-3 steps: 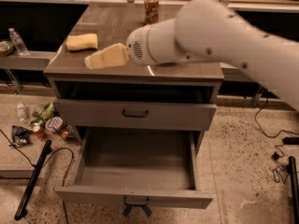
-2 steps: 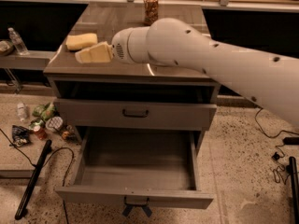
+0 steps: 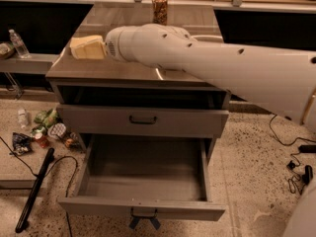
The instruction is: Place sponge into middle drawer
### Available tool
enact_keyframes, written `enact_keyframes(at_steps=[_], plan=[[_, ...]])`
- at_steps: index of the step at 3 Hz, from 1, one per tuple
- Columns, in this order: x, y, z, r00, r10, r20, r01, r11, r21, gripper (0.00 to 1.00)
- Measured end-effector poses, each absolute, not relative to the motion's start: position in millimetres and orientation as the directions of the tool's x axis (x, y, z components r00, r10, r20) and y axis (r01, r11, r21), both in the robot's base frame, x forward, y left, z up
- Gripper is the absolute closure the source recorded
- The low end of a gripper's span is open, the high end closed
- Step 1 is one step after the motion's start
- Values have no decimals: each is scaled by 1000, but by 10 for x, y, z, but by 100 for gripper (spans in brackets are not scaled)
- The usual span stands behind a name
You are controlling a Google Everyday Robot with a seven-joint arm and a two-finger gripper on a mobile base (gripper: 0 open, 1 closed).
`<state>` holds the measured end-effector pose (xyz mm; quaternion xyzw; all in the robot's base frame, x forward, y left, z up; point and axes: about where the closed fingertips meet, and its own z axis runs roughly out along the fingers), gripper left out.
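The yellow sponge (image 3: pixel 79 41) lies at the left end of the grey cabinet top (image 3: pixel 123 70). My gripper (image 3: pixel 92 53) is at the sponge, coming in from the right and overlapping its near side; I cannot tell the two apart where they meet. My white arm (image 3: pixel 212 58) crosses the cabinet top from the right. Below, the middle drawer (image 3: pixel 94 167) is pulled wide open, with its floor bare and a dark handle on its front panel (image 3: pixel 143 211).
A shut drawer front with a black bar handle (image 3: pixel 143 118) sits above the open drawer. A jar with brown contents (image 3: pixel 159 8) stands at the back of the cabinet top. Litter (image 3: pixel 47 130) and a black pole (image 3: pixel 34 191) lie on the floor at left, with cables (image 3: pixel 298 167) at right.
My gripper has moved left across the cabinet top and now reaches the sponge. The sponge and the drawers have not moved.
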<state>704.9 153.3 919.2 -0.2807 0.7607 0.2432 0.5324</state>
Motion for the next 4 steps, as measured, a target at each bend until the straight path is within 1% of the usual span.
enact_keyframes(at_steps=[1,2,3,4], plan=[[7160,1704,9130,-202,-213,-956,-740,672,7,0],[7564,1915,9029,-92,-266,-960,-800,594,-88,0],[7923,2068,8920,-53,-260,-964,-821,561,-106,0],[8130,2170,8848,-58,-247,-967,-828,553,-91,0]])
